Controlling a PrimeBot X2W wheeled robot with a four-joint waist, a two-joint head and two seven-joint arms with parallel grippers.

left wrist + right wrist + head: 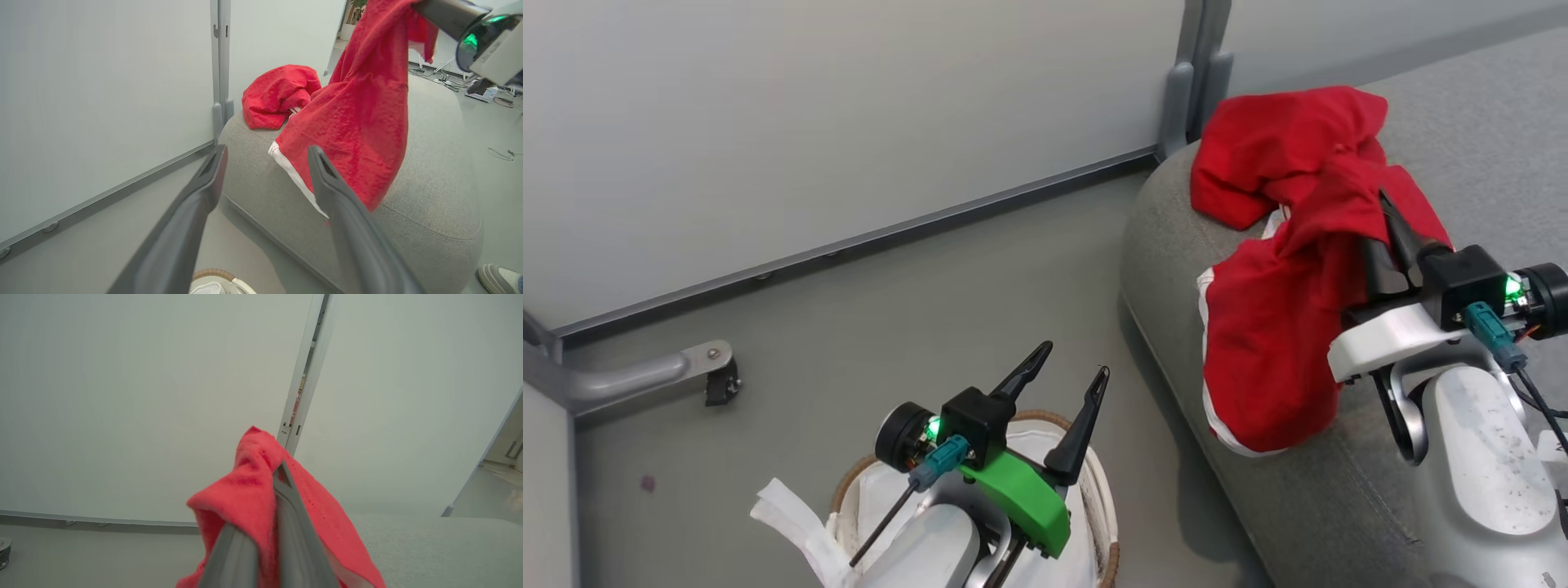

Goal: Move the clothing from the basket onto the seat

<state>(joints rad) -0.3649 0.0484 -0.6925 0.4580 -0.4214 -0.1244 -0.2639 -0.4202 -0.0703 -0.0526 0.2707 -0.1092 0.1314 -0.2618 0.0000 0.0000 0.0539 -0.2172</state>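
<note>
Pinching the clothing with our right end effector, fingers clamped on the fabric, we hold it draped over the seat edge, beside another red garment. Our left end effector hangs spread apart above the basket.

Pale partition panels meet smooth grey floor.

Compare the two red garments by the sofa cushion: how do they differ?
The far garment lies on the seat, free of any gripper; the near garment hangs from the shut right gripper. The far garment is crumpled in a heap; the near garment hangs long, white trim along its lower edge. Both are bright red and out of the basket.
</note>
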